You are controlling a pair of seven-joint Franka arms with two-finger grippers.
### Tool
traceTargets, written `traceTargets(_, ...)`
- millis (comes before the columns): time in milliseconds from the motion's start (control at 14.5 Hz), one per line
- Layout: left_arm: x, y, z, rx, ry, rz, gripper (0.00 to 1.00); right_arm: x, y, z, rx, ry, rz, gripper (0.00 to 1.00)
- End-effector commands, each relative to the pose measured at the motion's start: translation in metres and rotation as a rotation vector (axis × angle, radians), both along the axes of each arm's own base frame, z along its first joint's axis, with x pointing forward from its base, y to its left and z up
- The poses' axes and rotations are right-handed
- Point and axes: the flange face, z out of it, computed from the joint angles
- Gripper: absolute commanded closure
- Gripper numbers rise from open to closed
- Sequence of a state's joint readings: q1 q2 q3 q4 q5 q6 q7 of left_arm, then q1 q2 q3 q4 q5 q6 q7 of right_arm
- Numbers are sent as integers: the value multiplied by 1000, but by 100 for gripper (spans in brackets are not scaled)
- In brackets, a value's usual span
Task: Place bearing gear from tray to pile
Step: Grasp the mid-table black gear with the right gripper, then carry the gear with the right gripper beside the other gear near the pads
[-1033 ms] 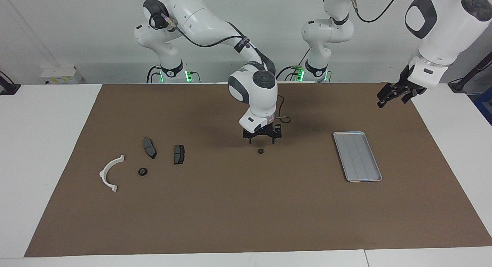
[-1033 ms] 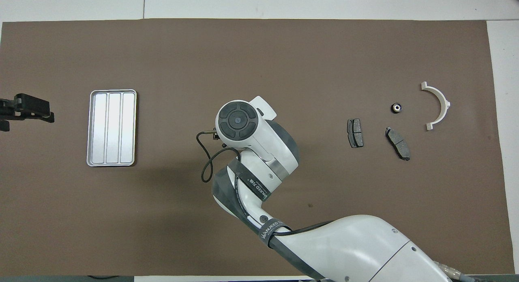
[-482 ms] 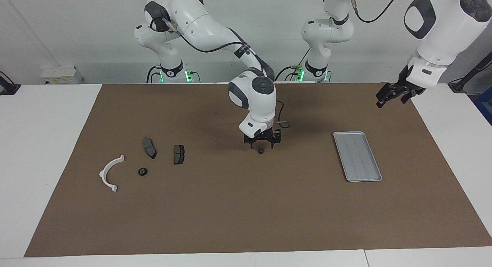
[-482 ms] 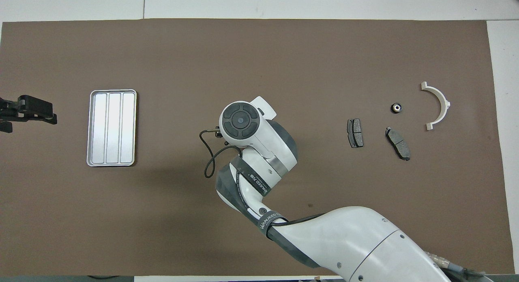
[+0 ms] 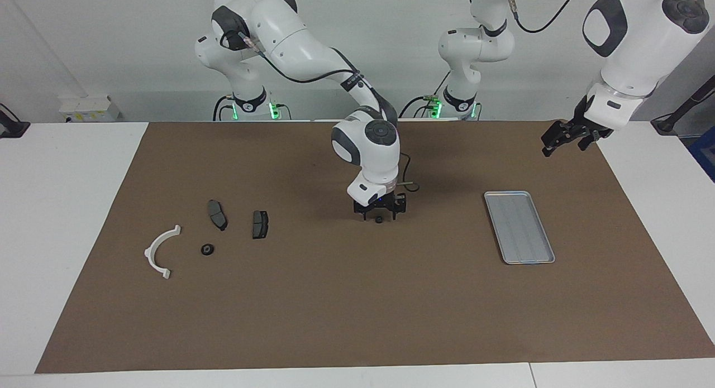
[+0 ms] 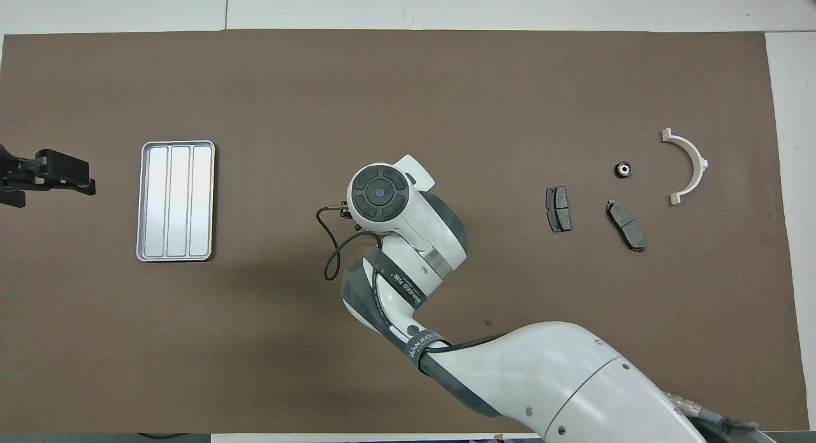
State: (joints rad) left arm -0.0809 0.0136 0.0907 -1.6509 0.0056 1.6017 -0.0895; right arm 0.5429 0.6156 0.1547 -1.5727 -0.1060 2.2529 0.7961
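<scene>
1. Since a second ago, the right gripper [image 5: 379, 215] has sunk from just above the gear [image 5: 379, 219] to the mat [image 5: 335, 310] around it. The left gripper [image 5: 561, 138] has edged a little inward over the mat. Nothing else has shifted.
2. We take clock directions from the facing view. The pile [image 5: 208, 248] lies toward the right arm's end of the mat. Its white bracket [image 5: 161, 250] is the outermost piece, lying flat with its arc bulging toward ten o'clock.
3. One dark pad [image 5: 217, 214] lies at one o'clock from the bracket, and the other pad [image 5: 260, 224] is just beside it at three o'clock, the two apart.
4. A second gear [image 6: 623, 169] sits at six o'clock from the first pad, between bracket and pads and touching none of them.
5. At mid-mat we see the right gripper pointing straight down with the gear beneath it, resting on the mat. The gripper has not clamped the gear yet. From overhead the arm's wrist hides both.
6. That gear lies well apart from the pile, at three o'clock from it, and well apart from the tray [image 5: 519, 227], at nine o'clock from it.
7. The tray lies flat on the mat toward the left arm's end, with nothing in it.
8. At one o'clock from the tray, the left gripper waits in the air over the mat's edge, jaws apart and holding nothing.
</scene>
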Motion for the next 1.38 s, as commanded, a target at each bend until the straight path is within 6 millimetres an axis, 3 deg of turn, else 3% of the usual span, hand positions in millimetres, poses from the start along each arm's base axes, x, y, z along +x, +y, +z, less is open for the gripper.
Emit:
traceTargets(0, -3, -2, 4, -6, 28, -14, 0, -1, -3, -5, -8, -14, 0, 90)
traceTargets(69, -4, -3, 4, -6, 31, -20, 0, -1, -4, -3, -9, -13, 0, 100)
traceTargets(275, -3, -14, 6, -2, 19, -44, 0, 9, -10, 11, -62, -21, 23, 100)
traceTargets(551, -3, -30, 7, -3, 11, -71, 0, 63, -76, 74, -128, 23, 50, 100)
traceTargets(689, -2, -33, 8, -3, 5, -77, 0, 85, -123, 105, -121, 22, 81, 100)
traceTargets(757, -2, -36, 7, -3, 6, -84, 0, 98, -158, 119, -113, 18, 113, 100)
traceTargets(895, -4, -47, 5, 0, 16, -104, 0, 119, -235, 126, -114, 47, 184, 100)
traceTargets(1102, -4, -46, 7, -1, 13, -101, 0, 131, -357, 104, -112, 92, 275, 100)
traceTargets(1308, -5, -46, 8, -1, 5, -96, 0, 110, -422, 66, -108, 36, 340, 100)
